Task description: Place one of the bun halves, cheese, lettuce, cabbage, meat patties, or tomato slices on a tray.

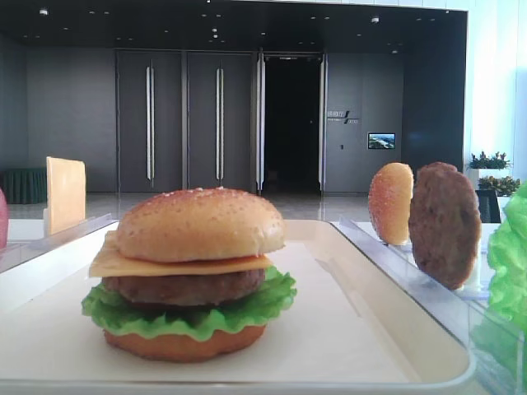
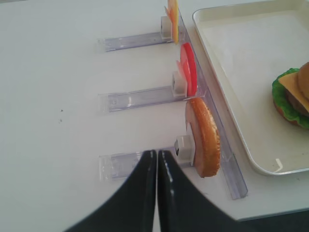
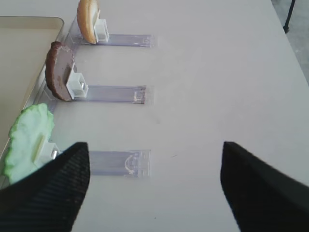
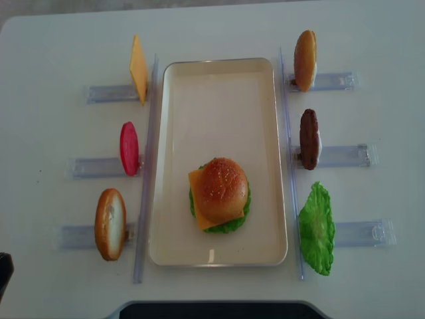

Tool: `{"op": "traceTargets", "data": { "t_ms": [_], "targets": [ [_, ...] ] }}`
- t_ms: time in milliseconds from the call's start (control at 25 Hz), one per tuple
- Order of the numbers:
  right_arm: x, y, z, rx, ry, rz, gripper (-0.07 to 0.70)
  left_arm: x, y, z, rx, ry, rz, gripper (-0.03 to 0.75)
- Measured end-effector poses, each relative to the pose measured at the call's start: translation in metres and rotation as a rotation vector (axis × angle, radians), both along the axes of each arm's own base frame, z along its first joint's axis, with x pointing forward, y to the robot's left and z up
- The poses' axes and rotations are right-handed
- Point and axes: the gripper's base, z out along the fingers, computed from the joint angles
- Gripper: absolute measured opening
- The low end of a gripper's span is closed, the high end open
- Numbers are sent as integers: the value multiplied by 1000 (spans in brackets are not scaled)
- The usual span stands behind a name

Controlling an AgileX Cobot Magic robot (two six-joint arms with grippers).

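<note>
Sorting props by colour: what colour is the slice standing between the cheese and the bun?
Red slice, clearest in the left wrist view.

White table (image 4: 219,26) (tray (image 4: 219,65), clear racks (image 4: 345,156))

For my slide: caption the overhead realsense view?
Assembled burger on white tray, spare ingredients standing in clear racks on both sides.

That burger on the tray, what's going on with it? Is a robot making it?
A toy burger sits fully stacked on the white tray: bun, cheese, patty, lettuce, bottom bun. Neither arm is holding anything. The left end effector is shut beside a spare bun half on its rack; the right end effector hangs open over the table.
</note>
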Motion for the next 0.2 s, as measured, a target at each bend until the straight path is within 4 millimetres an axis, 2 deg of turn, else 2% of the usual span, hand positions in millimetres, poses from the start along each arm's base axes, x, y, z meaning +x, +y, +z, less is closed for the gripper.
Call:
{"op": "traceTargets", "data": {
  "t_ms": [200],
  "targets": [
    [0, 0, 0, 0, 0, 0, 531, 0, 0, 0, 0, 0, 0, -1]
  ]
}}
